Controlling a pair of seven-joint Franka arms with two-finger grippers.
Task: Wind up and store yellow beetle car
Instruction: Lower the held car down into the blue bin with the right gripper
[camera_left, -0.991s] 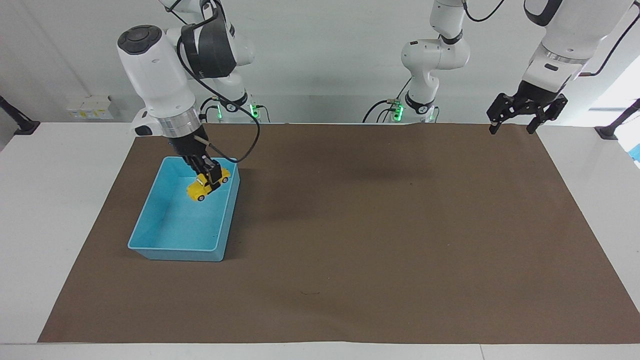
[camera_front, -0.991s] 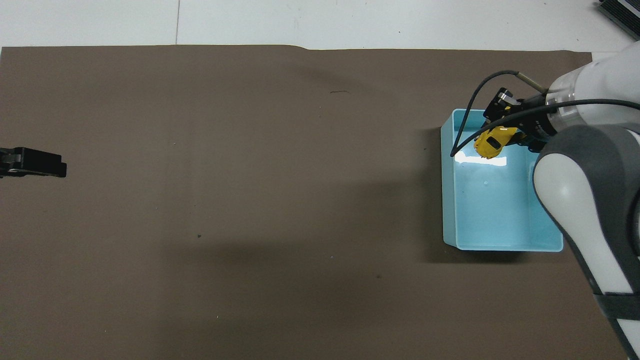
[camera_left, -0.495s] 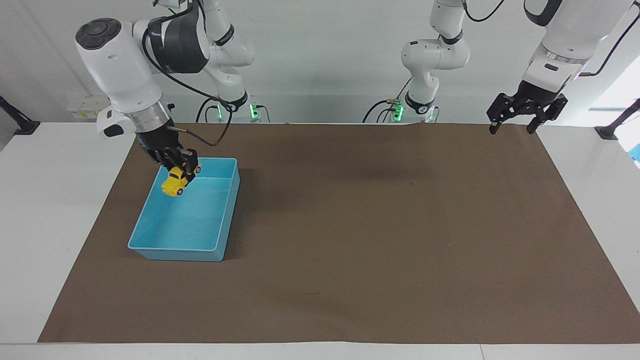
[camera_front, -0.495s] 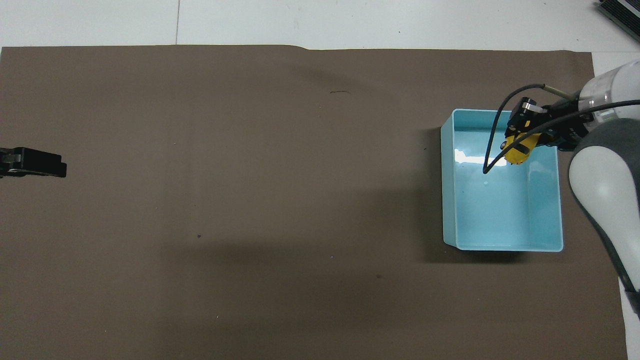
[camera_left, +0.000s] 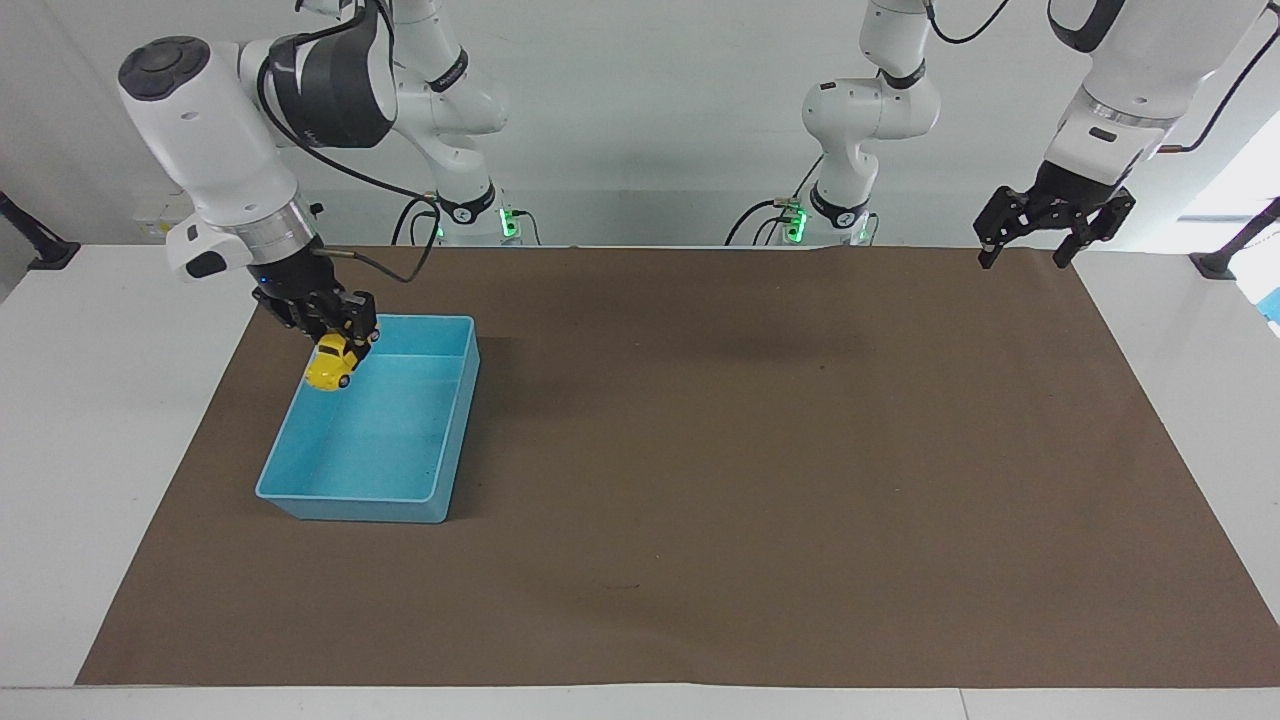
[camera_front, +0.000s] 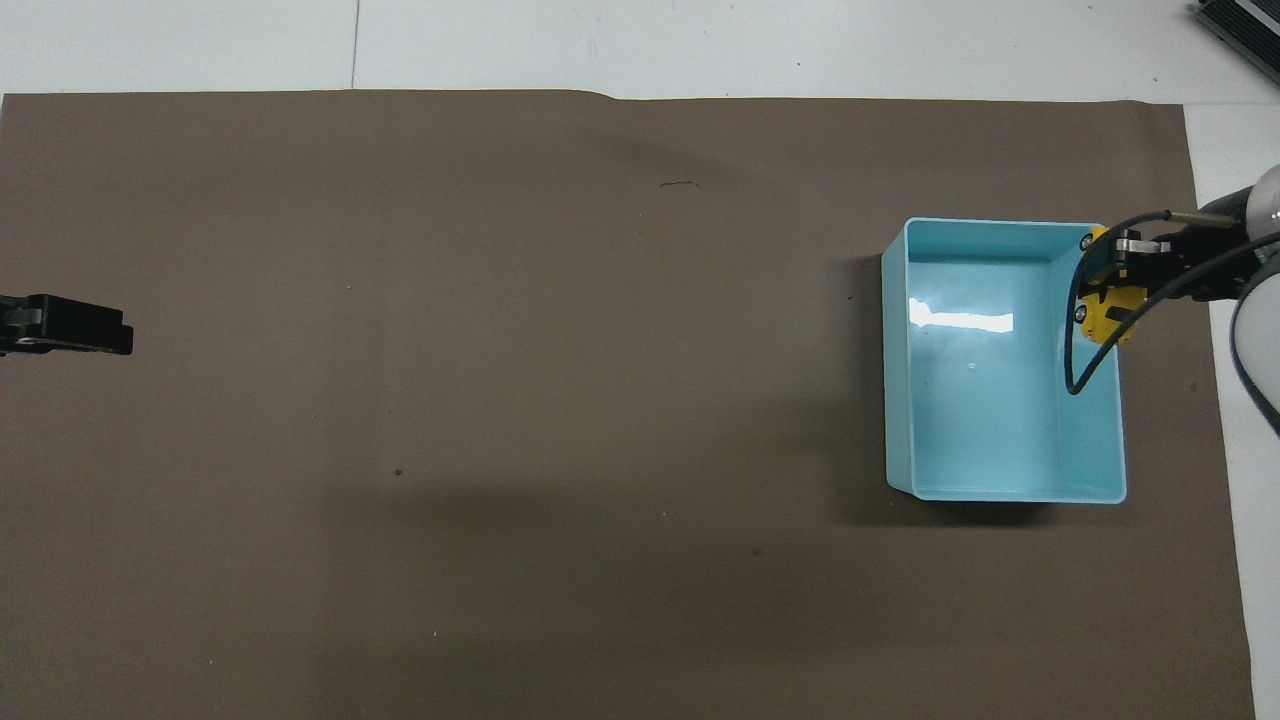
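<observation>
Over the blue bin's (camera_left: 445, 450) rim, right fingers (camera_left: 352, 322) hold yellow beetle car (camera_left: 328, 367)

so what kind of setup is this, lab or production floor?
Most likely a robotics lab bench, not a production line: two white arms mounted at one white table, a plain brown mat as the work surface, and only a blue bin and a yellow beetle car as props.
</observation>
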